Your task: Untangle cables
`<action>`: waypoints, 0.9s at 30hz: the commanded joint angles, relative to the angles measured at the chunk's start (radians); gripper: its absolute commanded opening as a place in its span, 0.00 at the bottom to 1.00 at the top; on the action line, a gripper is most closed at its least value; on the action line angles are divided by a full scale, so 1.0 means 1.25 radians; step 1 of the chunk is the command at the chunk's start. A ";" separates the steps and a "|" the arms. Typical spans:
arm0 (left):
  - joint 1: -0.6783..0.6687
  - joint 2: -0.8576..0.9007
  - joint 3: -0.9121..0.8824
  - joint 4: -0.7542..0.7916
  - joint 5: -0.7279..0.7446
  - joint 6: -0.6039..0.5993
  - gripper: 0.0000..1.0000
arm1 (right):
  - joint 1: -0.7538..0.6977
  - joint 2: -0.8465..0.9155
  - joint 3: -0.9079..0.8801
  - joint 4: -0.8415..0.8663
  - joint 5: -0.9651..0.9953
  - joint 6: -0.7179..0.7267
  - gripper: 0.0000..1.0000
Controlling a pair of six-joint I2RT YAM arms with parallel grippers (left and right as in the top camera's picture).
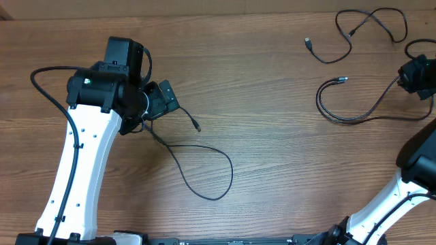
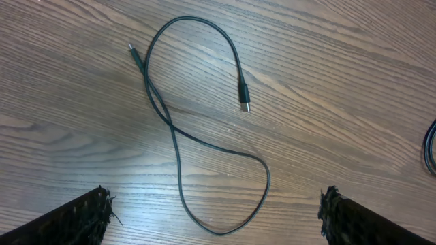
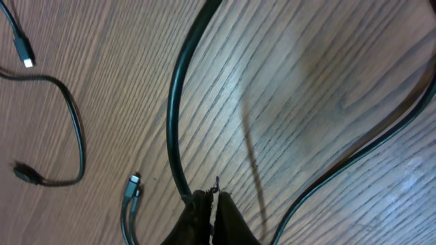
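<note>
One black cable (image 1: 231, 173) lies loose on the table right of my left gripper (image 1: 162, 102). In the left wrist view it forms a figure-eight (image 2: 170, 128) with both plugs showing. My left gripper (image 2: 216, 207) is open above its near loop and touches nothing. Two more cables lie at the far right: one (image 1: 308, 43) near the back edge, and one (image 1: 351, 121) in a wide loop running to my right gripper (image 1: 411, 73). In the right wrist view that gripper (image 3: 211, 199) is shut on a strand of this cable (image 3: 170, 116).
The table is bare brown wood. A silver-tipped plug (image 3: 133, 182) lies just left of the right jaws. Another cable (image 3: 80, 143) curves at the left of the right wrist view. The left arm's own thick black wire (image 1: 41, 75) loops at the far left.
</note>
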 commanded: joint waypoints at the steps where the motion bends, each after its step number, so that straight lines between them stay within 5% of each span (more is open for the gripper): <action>1: -0.005 0.002 0.005 0.001 -0.005 -0.010 1.00 | 0.008 0.025 -0.004 0.013 0.005 -0.003 0.04; 27: -0.005 0.002 0.005 0.001 -0.005 -0.010 1.00 | 0.087 0.065 -0.004 0.128 -0.001 -0.003 0.04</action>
